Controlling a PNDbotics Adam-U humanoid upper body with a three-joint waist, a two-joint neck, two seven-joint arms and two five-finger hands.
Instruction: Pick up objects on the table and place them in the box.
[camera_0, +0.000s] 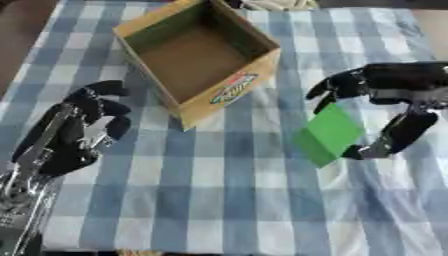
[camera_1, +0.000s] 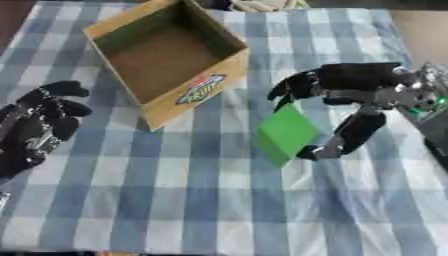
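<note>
While pinched in the right hand (camera_1: 350, 95), green block (camera_0: 329, 134), beside box (camera_0: 199, 50)

Box (camera_0: 199, 55) sits far-centre on the worktop (camera_0: 227, 200), open side up, nothing visible in it. Green block (camera_0: 329, 134) lies right of the box and nearer, between the right hand's (camera_1: 350, 95) fingers and thumb (contact unclear). Left hand (camera_0: 74, 127) rests near-left, well apart from both.
</note>
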